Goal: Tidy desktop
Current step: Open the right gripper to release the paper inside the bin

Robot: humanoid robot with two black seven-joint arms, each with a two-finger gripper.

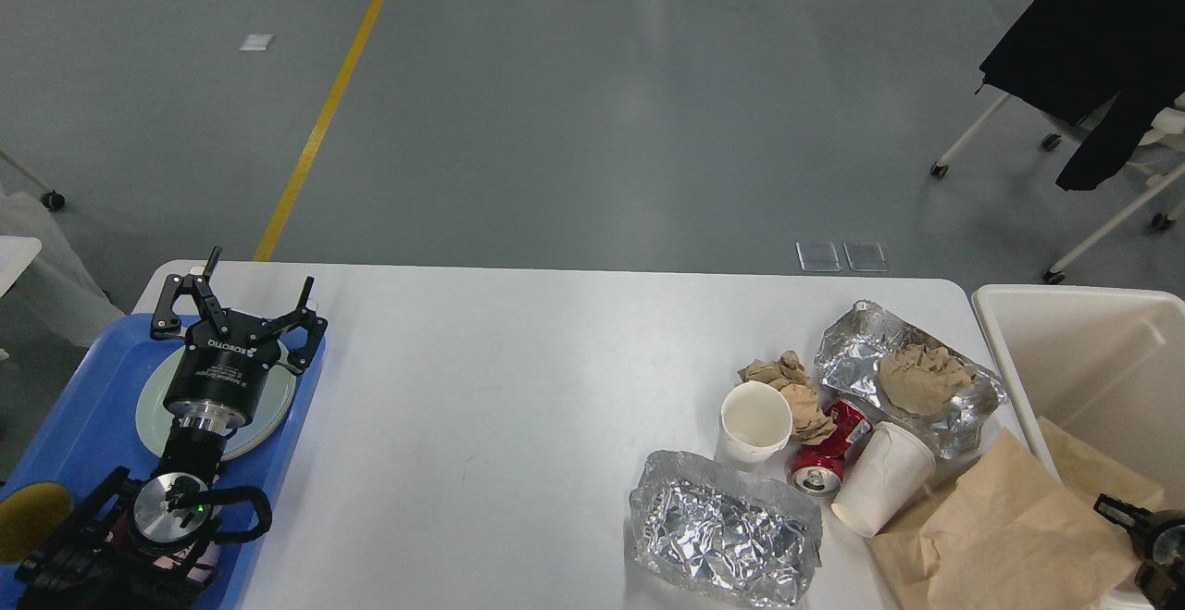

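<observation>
Desktop (518, 360): left gripper (239, 300) level over plate (268, 406), jaws spread wide, empty; right gripper (1143, 536) jaws unclear.

View: one head camera, high above the desktop (518, 379)
Facing: forward and down, past its far edge
Nearness: moderate, probably
Overlap: none; single view

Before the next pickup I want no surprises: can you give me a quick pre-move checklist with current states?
1. Left gripper open and empty, above the blue tray: ok.
2. Right gripper state at the frame edge: cannot tell.
3. Bin has room: ok.
4. Desktop tidy: not ok; foil tray, red can, upright cup, brown paper bag remain.
5. Tipped cup empty: cannot tell.
</observation>
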